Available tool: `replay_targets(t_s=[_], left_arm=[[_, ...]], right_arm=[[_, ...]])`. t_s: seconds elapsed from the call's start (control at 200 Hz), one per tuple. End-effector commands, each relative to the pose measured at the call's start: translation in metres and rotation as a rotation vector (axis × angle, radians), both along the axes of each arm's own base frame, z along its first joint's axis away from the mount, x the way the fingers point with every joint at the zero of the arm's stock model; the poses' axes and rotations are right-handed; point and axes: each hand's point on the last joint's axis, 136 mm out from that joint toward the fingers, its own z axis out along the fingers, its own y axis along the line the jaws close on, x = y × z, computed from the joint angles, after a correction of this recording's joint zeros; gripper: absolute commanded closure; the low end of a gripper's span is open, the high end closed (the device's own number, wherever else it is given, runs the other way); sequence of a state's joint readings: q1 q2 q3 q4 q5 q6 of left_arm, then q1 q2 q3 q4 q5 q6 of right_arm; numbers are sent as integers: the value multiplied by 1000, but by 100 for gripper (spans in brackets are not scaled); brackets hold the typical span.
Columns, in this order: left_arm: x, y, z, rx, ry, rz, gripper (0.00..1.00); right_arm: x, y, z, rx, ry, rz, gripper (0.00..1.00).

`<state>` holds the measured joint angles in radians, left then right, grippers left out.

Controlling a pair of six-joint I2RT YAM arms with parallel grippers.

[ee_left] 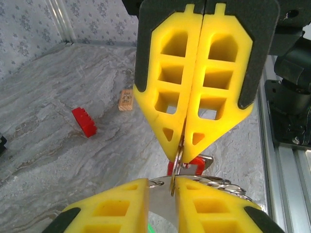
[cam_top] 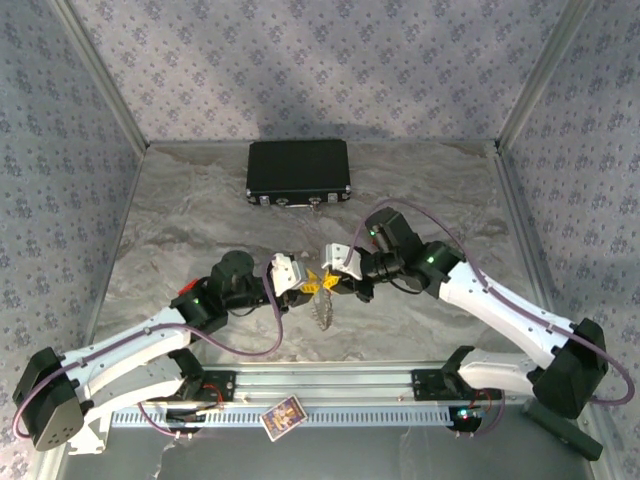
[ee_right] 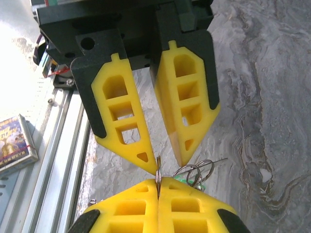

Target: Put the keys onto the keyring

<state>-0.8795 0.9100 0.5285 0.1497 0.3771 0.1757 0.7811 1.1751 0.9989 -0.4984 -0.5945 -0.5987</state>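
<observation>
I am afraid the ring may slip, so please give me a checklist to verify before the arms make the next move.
1. Right gripper shut on the keyring edge: ok.
2. Left gripper jaws apart, ready to close: ok.
3. Left gripper holding a key: cannot tell.
4. Red key already threaded on the keyring: cannot tell, the fingertips hide where they meet.
5. Room between the two grippers: not ok, their tips nearly touch.
6. Black case away from the work: ok.
</observation>
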Motion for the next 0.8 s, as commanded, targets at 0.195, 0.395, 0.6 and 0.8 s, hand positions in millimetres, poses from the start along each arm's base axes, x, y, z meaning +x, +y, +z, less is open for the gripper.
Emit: replay_targets(t_s=[0.195, 0.395, 0.6, 0.8], left_arm=[[-6, -6, 25, -48, -44, -53, 91], [-7, -5, 23, -58, -46, -51, 100], [-4, -6, 26, -127, -55, -28, 100], [-3, -5, 25, -133, -66, -19, 100]], right_arm=[[-5, 8, 10, -20, -40, 55, 100], [8, -3, 17, 79, 10, -50, 71], [14, -18, 11, 181, 122, -178, 64], [18, -17, 10, 229, 240, -261, 63]])
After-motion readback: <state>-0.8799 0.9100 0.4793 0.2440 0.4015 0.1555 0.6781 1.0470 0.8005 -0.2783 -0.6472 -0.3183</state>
